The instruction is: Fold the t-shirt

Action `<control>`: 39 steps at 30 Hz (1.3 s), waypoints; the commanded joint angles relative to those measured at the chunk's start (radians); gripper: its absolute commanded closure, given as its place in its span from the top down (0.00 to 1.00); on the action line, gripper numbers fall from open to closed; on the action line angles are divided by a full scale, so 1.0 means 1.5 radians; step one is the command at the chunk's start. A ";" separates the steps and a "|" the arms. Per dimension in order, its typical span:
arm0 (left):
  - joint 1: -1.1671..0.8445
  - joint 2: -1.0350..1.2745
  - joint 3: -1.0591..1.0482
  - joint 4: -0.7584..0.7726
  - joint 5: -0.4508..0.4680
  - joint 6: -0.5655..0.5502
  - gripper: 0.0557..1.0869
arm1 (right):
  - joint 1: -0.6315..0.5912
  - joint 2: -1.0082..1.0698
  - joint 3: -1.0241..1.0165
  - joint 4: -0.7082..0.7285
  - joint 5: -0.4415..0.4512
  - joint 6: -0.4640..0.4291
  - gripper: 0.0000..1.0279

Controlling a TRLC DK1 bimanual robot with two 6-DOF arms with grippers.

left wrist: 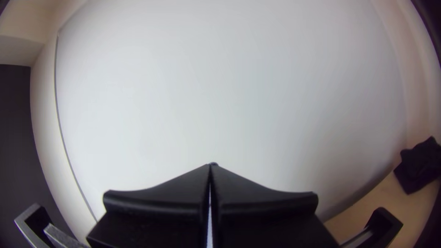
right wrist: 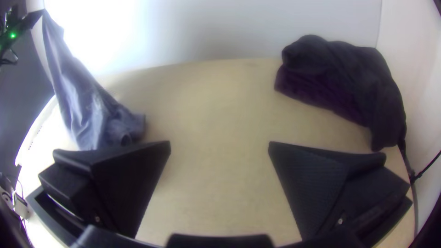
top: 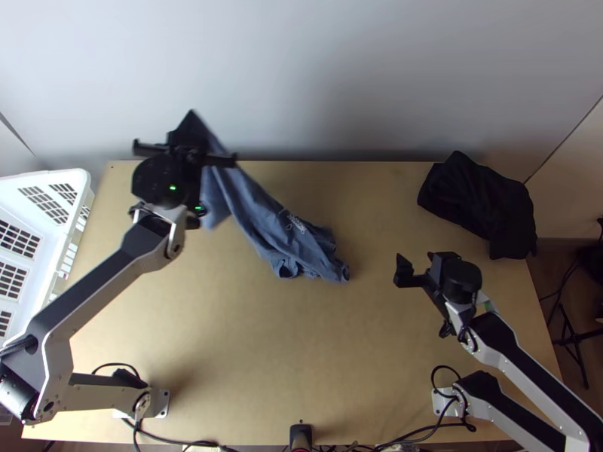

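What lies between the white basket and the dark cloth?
The blue t-shirt: the left gripper holds one end up, and the rest slants down to a bunched end over the wooden table. The top view shows this.

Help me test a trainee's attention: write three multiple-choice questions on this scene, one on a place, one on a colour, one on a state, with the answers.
1. Where does the black cloth lie?
A) In the white basket
B) Between the two arms' bases
C) At the far right corner of the table

2. What colour is the t-shirt?
A) Red
B) Blue
C) Yellow

3. How do the fingers of the right gripper stand?
A) Apart, with nothing between them
B) Shut on the t-shirt
C) Shut on nothing

1: C, the top view shows it bunched there.
2: B, the cloth hanging from the left gripper is blue in the top view.
3: A, the right wrist view shows a wide gap with bare wood behind it.
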 commanded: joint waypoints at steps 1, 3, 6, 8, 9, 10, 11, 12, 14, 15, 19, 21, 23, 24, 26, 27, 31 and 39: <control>0.177 0.000 -0.144 0.044 0.088 -0.037 0.04 | 0.025 0.088 0.010 0.041 -0.015 -0.001 0.96; 0.213 0.008 -0.164 0.059 0.109 -0.040 0.03 | 0.038 0.130 0.025 0.052 -0.017 -0.001 0.96; 0.270 0.026 -0.187 0.088 0.139 -0.040 0.03 | 0.053 0.191 0.060 0.053 -0.024 0.001 0.96; 0.310 0.044 -0.192 0.111 0.160 -0.040 0.03 | 0.059 0.222 0.081 0.053 -0.042 0.002 0.96; 0.330 0.055 -0.192 0.122 0.170 -0.040 0.03 | 0.062 0.232 0.087 0.053 -0.056 0.001 0.96; 0.351 0.067 -0.190 0.130 0.177 -0.040 0.03 | 0.066 0.236 0.091 0.053 -0.065 0.001 0.96; 0.369 0.082 -0.185 0.138 0.182 -0.040 0.03 | 0.066 0.238 0.095 0.053 -0.074 0.002 0.96; 0.390 0.097 -0.177 0.144 0.191 -0.040 0.03 | 0.066 0.240 0.100 0.053 -0.088 0.002 0.96; 0.426 0.137 -0.158 0.159 0.196 -0.040 0.03 | 0.065 0.248 0.107 0.054 -0.111 0.004 0.96; 0.443 0.160 -0.146 0.164 0.196 -0.040 0.03 | 0.064 0.253 0.112 0.054 -0.118 0.005 0.96; 0.496 0.241 -0.109 0.175 0.197 -0.048 0.03 | 0.066 0.280 0.133 0.050 -0.137 0.006 0.96; 0.512 0.259 -0.103 0.177 0.206 -0.054 0.03 | 0.071 0.289 0.138 0.048 -0.143 0.007 0.96; 0.522 0.262 -0.105 0.177 0.215 -0.057 0.03 | 0.076 0.297 0.139 0.048 -0.148 0.006 0.96; 0.523 0.258 -0.112 0.177 0.221 -0.057 0.03 | 0.078 0.304 0.139 0.048 -0.151 0.006 0.96; 0.522 0.240 -0.128 0.177 0.232 -0.059 0.03 | 0.082 0.319 0.143 0.048 -0.164 0.013 0.96; 0.521 0.230 -0.136 0.177 0.239 -0.065 0.03 | 0.082 0.330 0.147 0.048 -0.173 0.020 0.96; 0.505 0.187 -0.169 0.176 0.241 -0.082 0.03 | 0.082 0.410 0.195 0.049 -0.207 0.057 0.96; 0.491 0.143 -0.218 0.176 0.242 -0.085 0.03 | 0.148 0.556 0.347 0.047 -0.278 0.072 0.96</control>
